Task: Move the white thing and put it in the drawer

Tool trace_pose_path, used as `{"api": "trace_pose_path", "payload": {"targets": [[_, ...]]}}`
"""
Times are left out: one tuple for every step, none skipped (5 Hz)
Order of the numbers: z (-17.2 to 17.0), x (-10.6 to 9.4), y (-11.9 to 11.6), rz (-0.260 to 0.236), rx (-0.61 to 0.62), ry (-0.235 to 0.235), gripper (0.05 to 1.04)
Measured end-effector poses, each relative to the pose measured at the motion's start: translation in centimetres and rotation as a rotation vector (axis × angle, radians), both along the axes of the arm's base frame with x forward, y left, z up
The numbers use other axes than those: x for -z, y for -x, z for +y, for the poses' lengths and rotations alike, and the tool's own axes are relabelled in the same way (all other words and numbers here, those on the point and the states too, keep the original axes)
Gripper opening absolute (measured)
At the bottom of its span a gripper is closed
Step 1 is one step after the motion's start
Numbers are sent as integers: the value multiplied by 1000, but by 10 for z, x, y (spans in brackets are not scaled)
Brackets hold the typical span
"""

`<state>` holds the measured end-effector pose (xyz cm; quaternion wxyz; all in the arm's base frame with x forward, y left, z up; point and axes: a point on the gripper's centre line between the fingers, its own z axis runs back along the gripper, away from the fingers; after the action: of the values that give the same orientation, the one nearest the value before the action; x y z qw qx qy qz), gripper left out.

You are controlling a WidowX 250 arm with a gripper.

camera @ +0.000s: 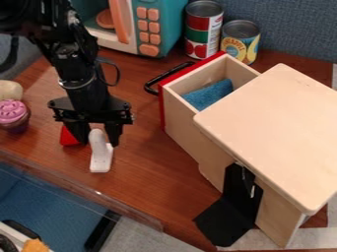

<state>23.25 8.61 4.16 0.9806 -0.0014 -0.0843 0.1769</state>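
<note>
Open drawer (187, 113), blue cloth (208, 95) inside

toy microwave (162, 30), teal with orange buttons and handle, stands at the rear of the brown tabletop (148, 172); to its right in view are two cans side by side, a taller red-and-green one (203, 34) and a shorter one with a blue-and-yellow label (241, 43). at the left edge, a pink-topped toy cupcake (13, 114) sits just beside a beige rounded thing (9, 91), cut off by the frame. a red thing (68, 138), partly hidden, lies right of the cupcake, well apart from the cans.
</note>
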Motion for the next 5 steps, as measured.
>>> {"api": "trace_pose_path", "payload": {"targets": [[0, -1, 0, 3, 11, 6, 388], [4, -8, -1, 8, 6, 23, 354], [3, -29, -4, -30, 6, 41, 354], [-1, -56, -9, -61, 7, 82, 354], [-10, -83, -16, -70, -7, 127, 354]]}}
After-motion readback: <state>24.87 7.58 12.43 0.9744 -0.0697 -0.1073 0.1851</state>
